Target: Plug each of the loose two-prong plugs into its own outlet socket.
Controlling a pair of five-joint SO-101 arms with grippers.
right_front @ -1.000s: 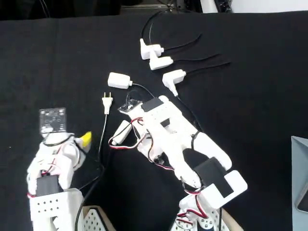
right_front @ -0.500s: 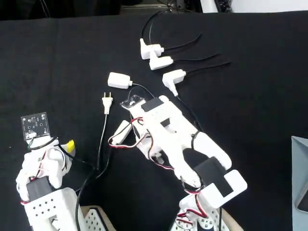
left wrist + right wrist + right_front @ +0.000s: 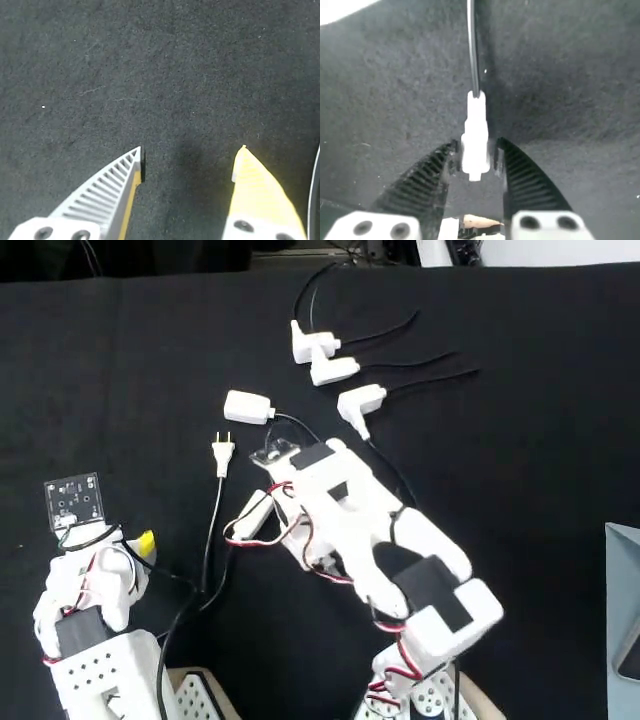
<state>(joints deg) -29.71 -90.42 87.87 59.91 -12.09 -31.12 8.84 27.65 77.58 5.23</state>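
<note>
The right gripper [image 3: 475,146] is closing around a white two-prong plug [image 3: 475,127], one black ribbed finger [image 3: 436,172] just off each flat side. The plug's long axis runs straight out along the line of the gripper, cable end pointing away from the wrist and its black cable [image 3: 472,45] carrying on ahead over the black table [image 3: 520,490]. In the high view, a second loose plug [image 3: 222,452] lies just beside this gripper on its left, long axis away from the arm bases, prongs at the far end and cord trailing back. A white block [image 3: 248,407] sits just ahead of the gripper, and three white sockets [image 3: 335,369] lie farther on. The left gripper [image 3: 190,155] hangs with fingers spread wide, well back from both plugs.
</note>
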